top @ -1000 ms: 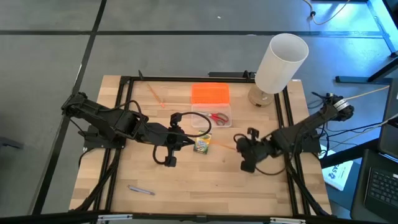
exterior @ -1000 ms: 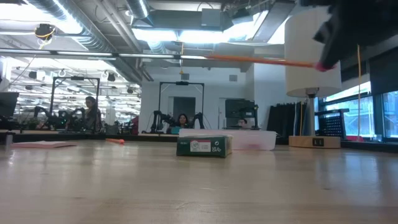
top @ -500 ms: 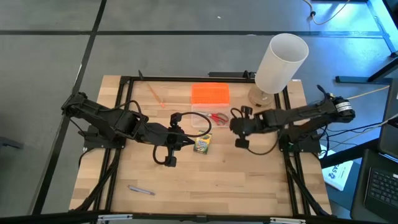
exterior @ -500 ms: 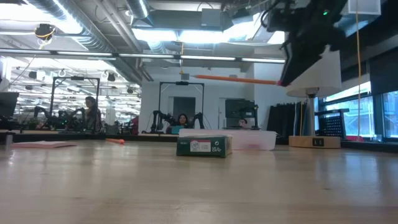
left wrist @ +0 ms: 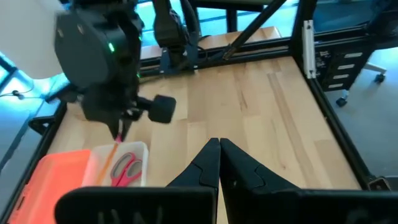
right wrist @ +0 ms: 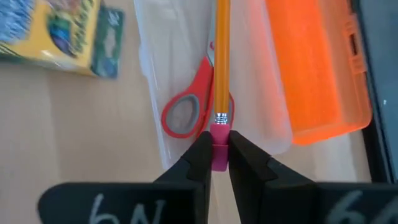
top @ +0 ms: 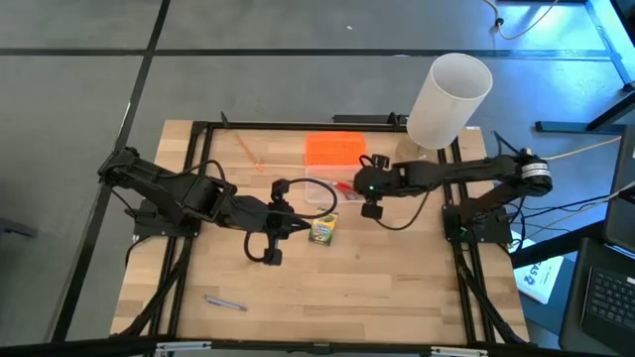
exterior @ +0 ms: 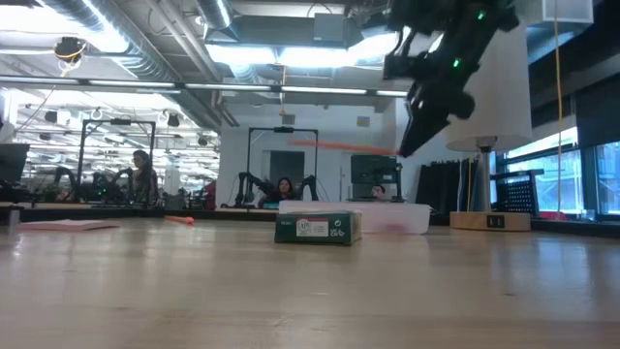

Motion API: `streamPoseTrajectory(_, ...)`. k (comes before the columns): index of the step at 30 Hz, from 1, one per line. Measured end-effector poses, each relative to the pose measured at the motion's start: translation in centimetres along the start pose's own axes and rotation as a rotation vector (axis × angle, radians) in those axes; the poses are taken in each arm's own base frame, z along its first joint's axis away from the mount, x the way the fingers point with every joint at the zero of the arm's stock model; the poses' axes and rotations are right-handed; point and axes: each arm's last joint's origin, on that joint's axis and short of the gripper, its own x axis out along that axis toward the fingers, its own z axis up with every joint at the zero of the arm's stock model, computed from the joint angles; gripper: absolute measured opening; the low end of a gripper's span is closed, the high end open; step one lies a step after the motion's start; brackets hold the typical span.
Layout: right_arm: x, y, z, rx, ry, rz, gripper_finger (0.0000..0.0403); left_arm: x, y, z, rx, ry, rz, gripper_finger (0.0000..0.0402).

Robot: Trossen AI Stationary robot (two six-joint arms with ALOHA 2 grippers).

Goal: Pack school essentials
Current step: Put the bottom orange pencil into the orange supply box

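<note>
- The right tool is clamped on the pink eraser end of an orange pencil, which points straight out ahead of its fingertips.
- Directly below and ahead of that tool lies the clear box, with red-handled scissors already inside; the box's orange lid sits open just beyond the tray, off to one side of the pencil.
- In the high view the right tool hangs over the box's near edge, and the low view shows the pencil held level, well above the surface.
- The pencil looks light, stiff and thin. Gripped at its very end, it can swing or pivot, and the rubber tip may flex, so a hold nearer the middle would likely be steadier. It should be lowered gently so that it does not bounce out.
- The left tool has its fingers pressed together on nothing, high over the surface; the crayon box lies just ahead of it.
- The crayon box seems light and rigid; it is best pinched across its narrow sides.
- A purple pen lies well to the near side of both tools, and a second pencil lies far off to the left tool's side.
</note>
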Motion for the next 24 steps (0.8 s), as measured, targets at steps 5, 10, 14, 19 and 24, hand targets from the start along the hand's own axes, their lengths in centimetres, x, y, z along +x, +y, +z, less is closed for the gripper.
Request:
streamPoseTrajectory(5,2.0,-0.2,-0.1,-0.002,0.053,-0.01,0.0045,0.0,0.1,0.0,0.0,-0.002,0.029,0.0)
streamPoseTrajectory(10,3.5,-0.4,-0.3,0.004,0.104,-0.016,0.0045,0.0,0.1,0.0,0.0,-0.002,0.029,0.0)
streamPoseTrajectory(14,4.1,-0.5,-0.5,0.004,0.126,-0.017,0.0045,0.0,0.1,0.0,0.0,-0.002,0.029,0.0)
streamPoseTrajectory(19,5.0,-0.2,-0.6,0.0,0.152,-0.008,0.0045,0.0,0.1,0.0,0.0,-0.002,0.029,0.0)
streamPoseTrajectory(24,5.7,0.0,-0.8,-0.008,0.179,-0.005,0.0045,0.0,0.1,0.0,0.0,-0.001,0.029,0.0)
